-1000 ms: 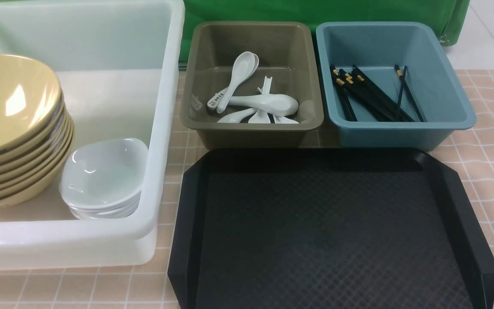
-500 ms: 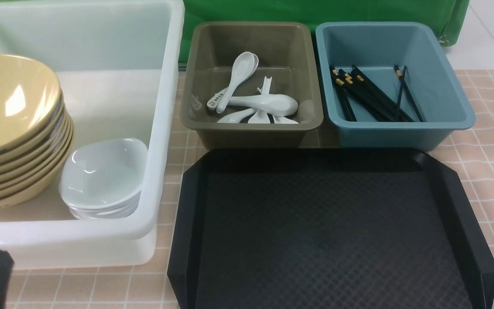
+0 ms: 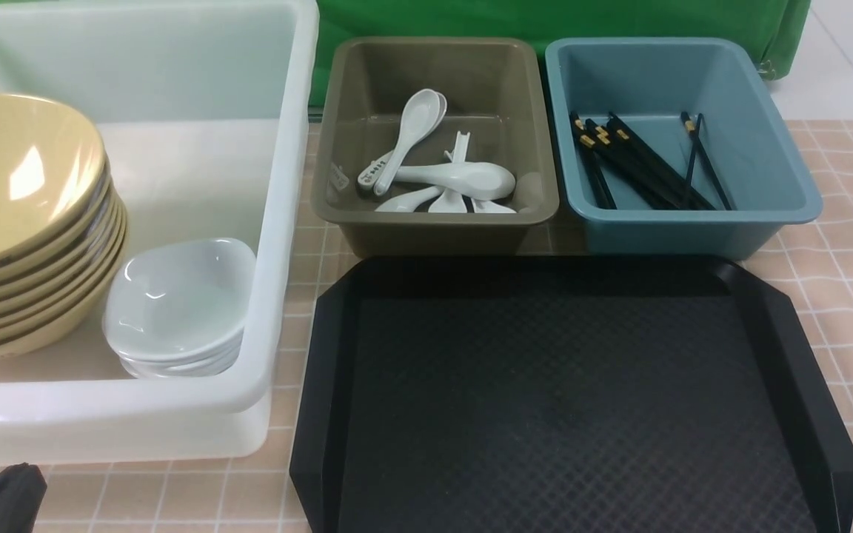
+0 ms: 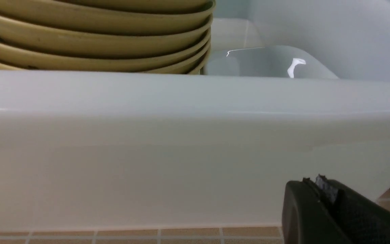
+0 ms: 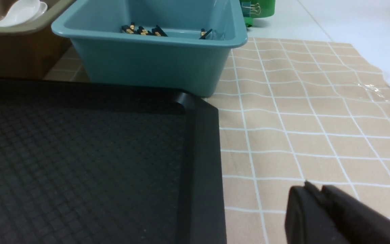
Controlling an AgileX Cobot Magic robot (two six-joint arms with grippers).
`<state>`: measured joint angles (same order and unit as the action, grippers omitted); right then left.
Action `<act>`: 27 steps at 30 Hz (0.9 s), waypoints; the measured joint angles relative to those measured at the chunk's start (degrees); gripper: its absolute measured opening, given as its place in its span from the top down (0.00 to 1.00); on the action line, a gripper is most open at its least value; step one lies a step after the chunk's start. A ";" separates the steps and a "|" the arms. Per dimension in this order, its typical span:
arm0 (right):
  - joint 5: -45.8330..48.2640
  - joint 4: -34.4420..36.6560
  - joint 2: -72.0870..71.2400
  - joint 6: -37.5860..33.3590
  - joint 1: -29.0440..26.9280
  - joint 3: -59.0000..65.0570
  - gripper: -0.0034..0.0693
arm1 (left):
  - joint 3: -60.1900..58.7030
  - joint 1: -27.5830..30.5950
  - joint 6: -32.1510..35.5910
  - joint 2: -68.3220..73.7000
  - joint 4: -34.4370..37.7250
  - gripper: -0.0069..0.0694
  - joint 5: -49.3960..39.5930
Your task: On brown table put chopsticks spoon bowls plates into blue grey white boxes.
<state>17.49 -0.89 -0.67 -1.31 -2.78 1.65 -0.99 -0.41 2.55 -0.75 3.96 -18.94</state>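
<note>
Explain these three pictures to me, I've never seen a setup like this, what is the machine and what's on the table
This is a robot with two arms, each ending in a gripper. The wide picture looks forward from between the arms; the other two come from cameras on each wrist.

On the tiled table sit a white box holding stacked yellow bowls and white dishes, a grey box of white spoons, a blue box of black chopsticks, and a bare black tray.

The left gripper is shut, beside the white box. The right gripper looks closed, above the table beside the tray. Neither holds anything.
</note>
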 joint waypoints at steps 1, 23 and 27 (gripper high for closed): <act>0.00 0.00 0.00 0.00 0.00 0.00 0.82 | 0.00 0.00 0.06 0.00 0.00 0.92 0.00; 0.00 0.00 0.00 -0.05 0.00 0.00 0.80 | 0.00 0.00 0.24 0.00 0.00 0.92 0.00; 0.00 0.00 0.00 -0.05 0.00 0.00 0.79 | 0.00 0.00 0.24 0.00 0.00 0.92 0.00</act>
<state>17.49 -0.89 -0.67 -1.36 -2.78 1.65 -0.99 -0.41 2.79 -0.75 3.96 -18.94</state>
